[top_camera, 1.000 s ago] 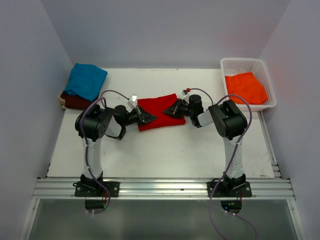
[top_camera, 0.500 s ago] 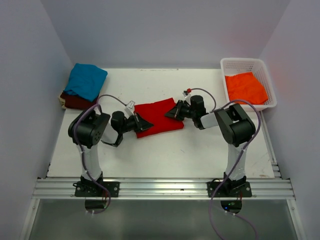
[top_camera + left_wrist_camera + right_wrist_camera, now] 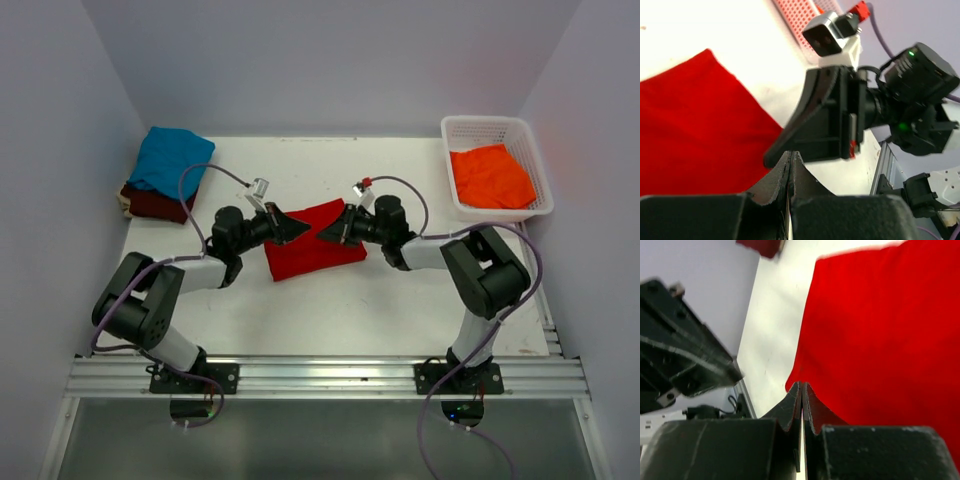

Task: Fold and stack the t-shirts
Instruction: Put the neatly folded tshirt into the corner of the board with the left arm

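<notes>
End effector left (image 3: 299,228) closed | end effector right (image 3: 323,236) closed | both above red t-shirt (image 3: 310,258)

Two arms, left arm (image 3: 140,305) and right arm (image 3: 490,278), alike: black rounded joint housings, white link sections, black base plates (image 3: 225,378). Thin purple cable (image 3: 212,167) loops along each. Both left pincer (image 3: 296,228) and right pincer (image 3: 328,233): matt black, wedge-shaped, toothed inner edges. Silver-white camera block (image 3: 827,35) on each wrist; red plug (image 3: 858,9) beside the right one; green lamp (image 3: 911,52) lit on the right housing
</notes>
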### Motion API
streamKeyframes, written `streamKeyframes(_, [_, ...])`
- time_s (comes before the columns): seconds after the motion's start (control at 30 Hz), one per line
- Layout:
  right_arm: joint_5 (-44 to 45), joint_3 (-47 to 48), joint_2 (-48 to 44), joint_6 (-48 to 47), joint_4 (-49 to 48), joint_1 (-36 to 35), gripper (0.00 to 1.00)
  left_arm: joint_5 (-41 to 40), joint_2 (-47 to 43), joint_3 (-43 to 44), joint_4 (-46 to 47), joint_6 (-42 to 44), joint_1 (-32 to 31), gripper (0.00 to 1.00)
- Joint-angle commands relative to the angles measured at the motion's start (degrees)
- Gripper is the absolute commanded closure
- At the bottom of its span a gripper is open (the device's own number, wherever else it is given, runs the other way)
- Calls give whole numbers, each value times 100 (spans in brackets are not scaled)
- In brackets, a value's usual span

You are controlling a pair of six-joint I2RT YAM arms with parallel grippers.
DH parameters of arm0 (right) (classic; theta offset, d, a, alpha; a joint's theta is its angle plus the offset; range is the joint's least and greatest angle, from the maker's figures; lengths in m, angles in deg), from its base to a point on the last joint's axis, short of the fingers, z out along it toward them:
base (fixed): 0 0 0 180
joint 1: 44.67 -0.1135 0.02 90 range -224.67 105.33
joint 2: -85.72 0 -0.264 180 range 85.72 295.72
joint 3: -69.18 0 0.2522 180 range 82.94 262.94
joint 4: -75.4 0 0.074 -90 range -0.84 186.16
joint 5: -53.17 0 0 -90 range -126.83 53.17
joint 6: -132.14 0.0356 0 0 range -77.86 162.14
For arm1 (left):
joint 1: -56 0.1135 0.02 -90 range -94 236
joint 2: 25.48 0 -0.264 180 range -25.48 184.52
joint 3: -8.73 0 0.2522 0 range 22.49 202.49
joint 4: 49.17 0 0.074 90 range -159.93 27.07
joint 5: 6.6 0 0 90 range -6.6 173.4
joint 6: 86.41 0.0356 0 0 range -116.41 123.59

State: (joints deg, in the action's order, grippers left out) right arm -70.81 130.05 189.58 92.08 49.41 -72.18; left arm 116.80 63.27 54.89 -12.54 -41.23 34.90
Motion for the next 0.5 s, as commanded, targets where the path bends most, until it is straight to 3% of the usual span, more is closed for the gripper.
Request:
streamKeyframes(0.0, [294,-88,274,-45,-122,-438,100,-124,248,-32,93,-9,54,100])
streamKeyframes(0.13, [698,-106,959,34,-157,-466,100,-194,178,-137,50,-36,54,100])
streamKeyframes(0.3, [1533,-35,1400,-150,415,-475,100,-616,-296,-243,-994,131,150,100])
streamKeyframes(0.47, [1105,44,1620,-19,126,-466,100,-1064,-945,-541,-1575,228,185,100])
